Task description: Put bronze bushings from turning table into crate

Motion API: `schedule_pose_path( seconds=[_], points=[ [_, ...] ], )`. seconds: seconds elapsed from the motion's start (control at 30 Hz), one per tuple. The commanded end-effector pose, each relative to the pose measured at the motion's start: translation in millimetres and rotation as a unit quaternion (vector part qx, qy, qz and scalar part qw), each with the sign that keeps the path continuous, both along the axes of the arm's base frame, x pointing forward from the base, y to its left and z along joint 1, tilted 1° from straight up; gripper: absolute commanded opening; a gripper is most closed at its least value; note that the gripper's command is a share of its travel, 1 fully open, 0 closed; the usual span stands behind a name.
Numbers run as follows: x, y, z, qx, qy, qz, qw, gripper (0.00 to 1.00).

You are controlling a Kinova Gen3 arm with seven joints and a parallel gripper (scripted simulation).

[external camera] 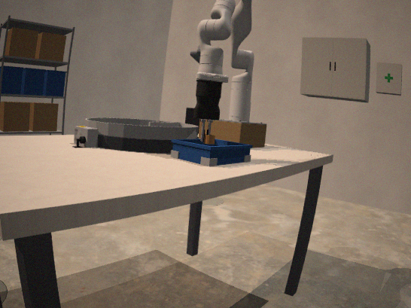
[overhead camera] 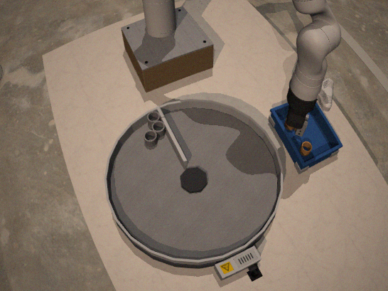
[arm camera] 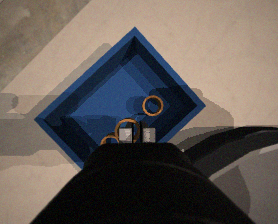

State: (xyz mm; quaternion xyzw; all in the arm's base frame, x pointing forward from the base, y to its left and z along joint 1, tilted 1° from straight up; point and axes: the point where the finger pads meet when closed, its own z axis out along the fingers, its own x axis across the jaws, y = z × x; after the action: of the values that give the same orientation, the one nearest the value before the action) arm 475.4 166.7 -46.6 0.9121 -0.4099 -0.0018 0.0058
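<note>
Black two-finger gripper (overhead camera: 300, 129) (external camera: 205, 137) (arm camera: 136, 129): grasped a cylindrical bronze bushing (external camera: 210, 139) (arm camera: 119, 124) by its wall.
Blue rectangular crate (overhead camera: 335, 144) (external camera: 229, 156) (arm camera: 168, 66): lay below.
Round grey turning table (overhead camera: 199, 221) (external camera: 143, 132): bore three grey steel bushings (overhead camera: 151, 140).

Shelf rack (external camera: 69, 62) left; grey wall cabinet (external camera: 333, 80); green-cross box (external camera: 388, 87) beside it.

- Crate (overhead camera: 337, 142) (external camera: 229, 155) (arm camera: 170, 75): blue, plastic-looking, matt.
- Bushings (overhead camera: 306, 148) (arm camera: 152, 106) inside: bronze-coloured metal look.
- Bushings (overhead camera: 151, 139) on turntable: dull grey, metal look.
- Turntable (overhead camera: 199, 221) (external camera: 132, 132): matt grey.
- Floor (overhead camera: 32, 157) (external camera: 233, 223) (arm camera: 25, 30): mottled, concrete-like.
- Cartons (external camera: 22, 42): brown, cardboard-like, matt.
</note>
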Motion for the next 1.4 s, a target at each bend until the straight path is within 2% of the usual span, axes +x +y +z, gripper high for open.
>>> schedule_pose_path(
  seconds=[0.0, 1.37],
  points=[
    [0.5, 0.1, -2.3, 0.000, -0.001, 0.000, 1.000, 0.00],
    [0.2, -0.1, -24.5, 0.000, 0.000, 0.000, 1.000, 0.00]
  ],
)
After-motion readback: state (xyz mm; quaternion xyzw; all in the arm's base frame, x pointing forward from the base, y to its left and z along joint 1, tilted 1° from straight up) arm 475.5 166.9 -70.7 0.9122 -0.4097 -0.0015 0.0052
